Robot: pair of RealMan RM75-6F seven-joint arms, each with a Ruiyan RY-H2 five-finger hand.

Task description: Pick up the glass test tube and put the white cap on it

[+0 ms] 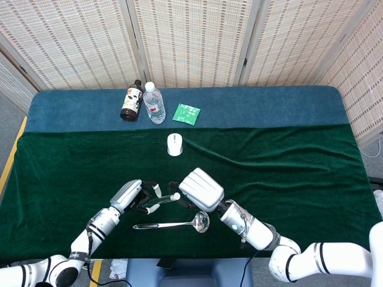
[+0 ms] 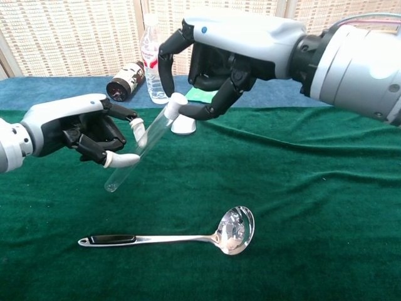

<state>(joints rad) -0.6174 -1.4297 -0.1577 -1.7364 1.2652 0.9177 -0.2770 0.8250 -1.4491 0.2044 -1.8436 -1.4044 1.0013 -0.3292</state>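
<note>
The left hand [image 2: 75, 133] holds the glass test tube [image 2: 139, 148] up in the air, above the counter [image 2: 301, 207]. Its fingers [image 2: 120, 159] are curled around the lower part of the tube. The tube leans, with its closed round end low on the left and its open end high on the right.

The right hand [image 2: 216, 63] is at the top end of the tube. Its fingers [image 2: 203, 110] pinch the white cap [image 2: 177, 103], and the cap sits right at the mouth of the tube. I cannot tell if the cap is pushed all the way on.

In the head view the two hands are close together near the front edge of the counter, the left hand [image 1: 128, 195] and the right hand [image 1: 200, 189] with the tube [image 1: 163, 200] between them.

A shiny metal ladle [image 2: 188, 236] with a black handle lies flat on the green cloth, just below the hands. Far back on the counter stands a clear water bottle [image 1: 154, 103], and a brown bottle [image 1: 131, 101] lies just beside it. A green packet [image 1: 187, 113] lies near them. A white computer mouse [image 1: 174, 144] sits between the bottles and the hands
</note>
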